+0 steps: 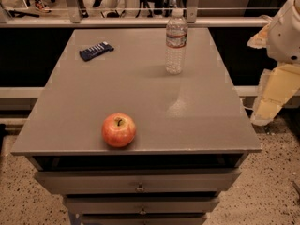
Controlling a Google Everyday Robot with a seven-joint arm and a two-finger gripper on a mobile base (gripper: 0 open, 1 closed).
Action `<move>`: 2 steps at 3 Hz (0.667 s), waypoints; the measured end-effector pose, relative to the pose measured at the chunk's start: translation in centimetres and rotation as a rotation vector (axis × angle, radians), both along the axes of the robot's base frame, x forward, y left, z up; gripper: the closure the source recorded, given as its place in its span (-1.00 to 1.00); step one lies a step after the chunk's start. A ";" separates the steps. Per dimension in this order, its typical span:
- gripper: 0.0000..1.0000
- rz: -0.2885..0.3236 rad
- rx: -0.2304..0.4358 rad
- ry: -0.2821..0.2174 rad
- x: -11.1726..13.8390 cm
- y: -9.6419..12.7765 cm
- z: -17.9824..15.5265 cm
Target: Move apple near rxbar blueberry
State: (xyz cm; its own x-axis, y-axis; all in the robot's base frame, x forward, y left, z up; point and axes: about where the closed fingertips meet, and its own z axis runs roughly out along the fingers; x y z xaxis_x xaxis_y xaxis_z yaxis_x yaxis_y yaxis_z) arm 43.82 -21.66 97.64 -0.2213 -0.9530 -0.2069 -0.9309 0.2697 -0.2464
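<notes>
The apple point(119, 130) is round and red-orange with yellowish patches and a short dark stem. It sits near the front edge of the grey table point(140, 78), left of centre. The rxbar blueberry point(96, 50), a flat navy-blue wrapper with pale markings, lies at the far left of the table top. My gripper point(267, 108) hangs off the table's right side, beyond its edge, well away from both the apple and the bar. It holds nothing that I can see.
A clear plastic water bottle point(176, 41) stands upright at the back right of the table. Drawers point(139, 182) run below the front edge. A rail and chair legs lie behind the table, and speckled floor around it.
</notes>
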 end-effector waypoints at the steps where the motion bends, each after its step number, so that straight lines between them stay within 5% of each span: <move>1: -1.00 0.000 0.007 -0.002 0.2 0.1 0.0; 2: -1.00 0.002 0.040 -0.010 1.0 0.6 -0.3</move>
State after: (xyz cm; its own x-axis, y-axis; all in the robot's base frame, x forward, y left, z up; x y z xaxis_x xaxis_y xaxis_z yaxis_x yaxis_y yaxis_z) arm 44.87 -21.02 97.36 -0.2170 -0.9444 -0.2471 -0.9289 0.2776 -0.2451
